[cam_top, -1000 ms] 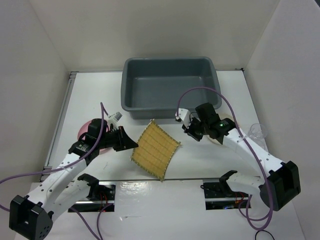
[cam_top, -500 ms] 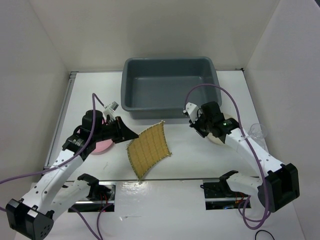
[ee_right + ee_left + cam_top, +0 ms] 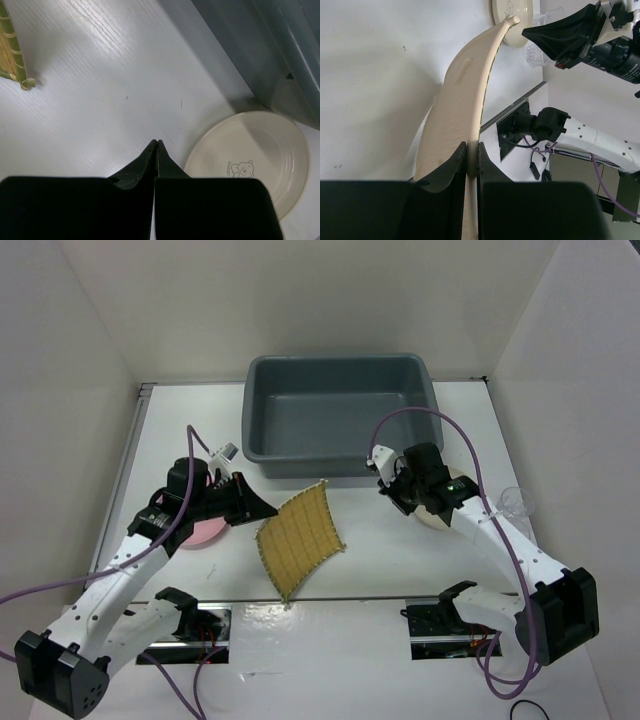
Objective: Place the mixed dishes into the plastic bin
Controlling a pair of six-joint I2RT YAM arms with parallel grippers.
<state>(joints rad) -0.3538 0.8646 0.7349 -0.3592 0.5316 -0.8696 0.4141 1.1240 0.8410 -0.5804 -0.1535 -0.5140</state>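
Mat first: the yellow woven mat is square, ribbed in fine parallel strands with a bound edge. It is raised off the flat and bowed, slanting over the middle of the white tabletop. It sits near the front wall of the dark grey plastic bin but outside it. The left gripper has its jaws clamped on the mat's edge. From above we see the yellow face. The left wrist view gives only the pale underside, edge-on, arching away from the jaws. We cannot tell whether the lower corner touches the tabletop. The pink plate lies mostly hidden under the left arm and shows only in the overhead view. The right gripper hangs over bare tabletop, jaws pressed together on nothing. Its wrist view shows what the right arm largely covers from above: the cream plate, lying flat just beside the bin's near wall with a small bear printed in it. The clear cup stands upright near the right edge, well apart from the bin.
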